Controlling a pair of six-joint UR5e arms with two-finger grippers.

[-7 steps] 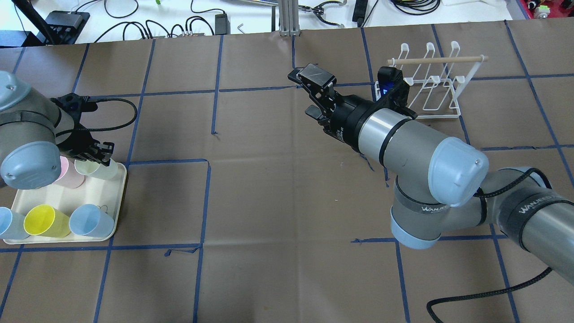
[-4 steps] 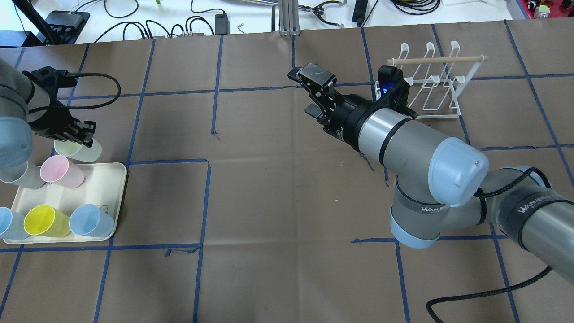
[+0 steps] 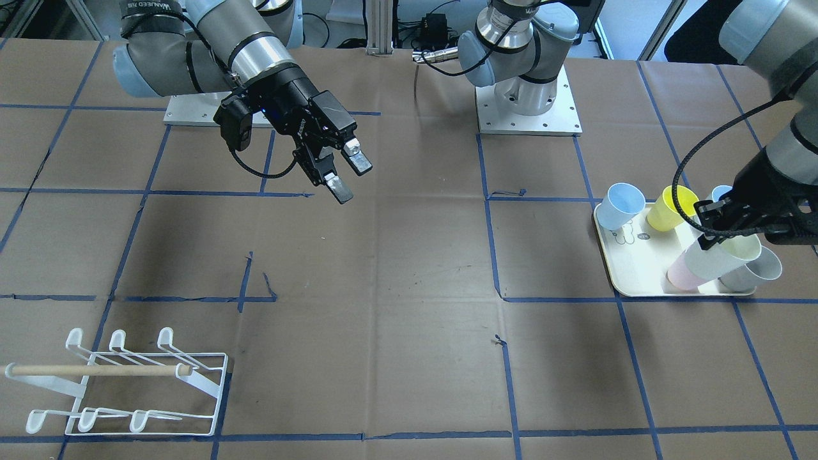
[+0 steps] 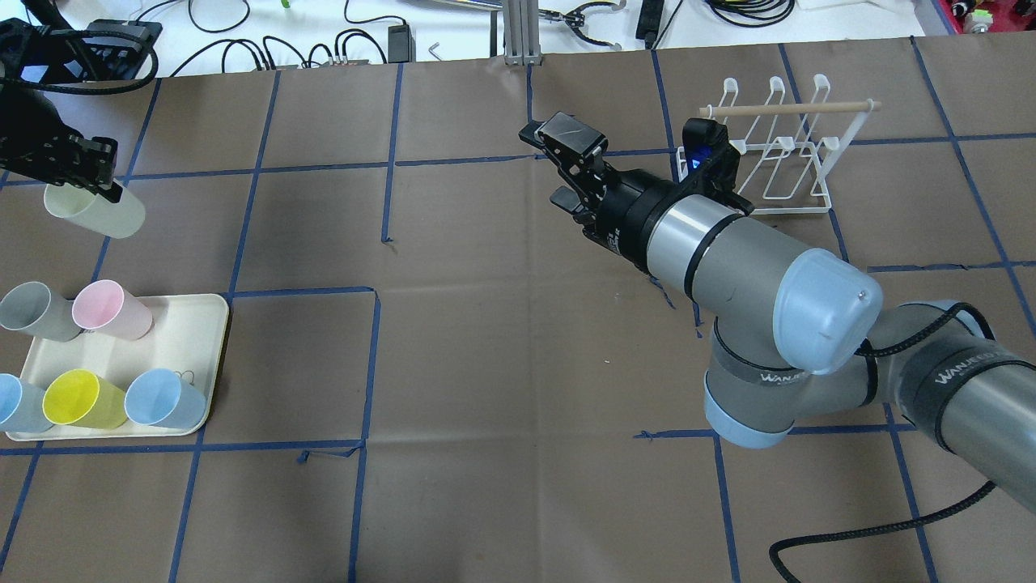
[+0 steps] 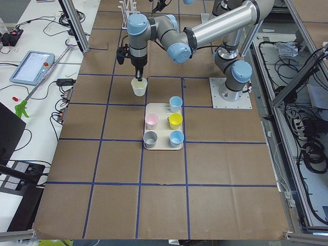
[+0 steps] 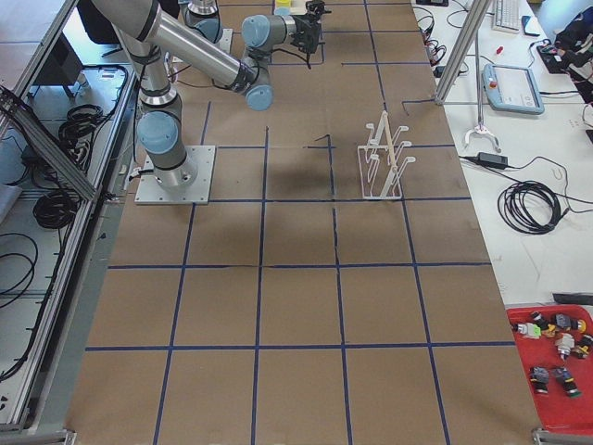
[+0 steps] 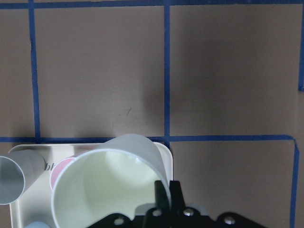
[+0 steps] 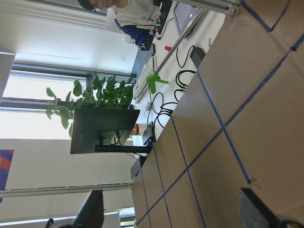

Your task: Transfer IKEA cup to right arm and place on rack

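Note:
My left gripper point(image 4: 95, 180) is shut on the rim of a pale green IKEA cup point(image 4: 97, 214), which hangs tilted in the air beyond the cream tray point(image 4: 193, 328). In the left wrist view the fingers point(image 7: 162, 194) pinch the wall of the cup point(image 7: 102, 183). From the front the cup point(image 3: 722, 259) hangs over the tray point(image 3: 629, 271). The right arm point(image 4: 745, 251) reaches over mid-table, its gripper point(image 4: 560, 167) open with nothing in it, also shown as my right gripper point(image 3: 350, 177). The white wire rack point(image 4: 781, 150) stands on the table beside the right wrist.
On the tray stand a grey cup point(image 4: 28, 312), a pink cup point(image 4: 109, 309), a yellow cup point(image 4: 81, 398) and two blue cups point(image 4: 162, 398). Cables and tools lie along the far table edge point(image 4: 340, 40). A person sits past the table in the right wrist view.
My left arm has lifted the pale green cup off the tray and carried it up and toward the table's far left. The right arm has not moved.

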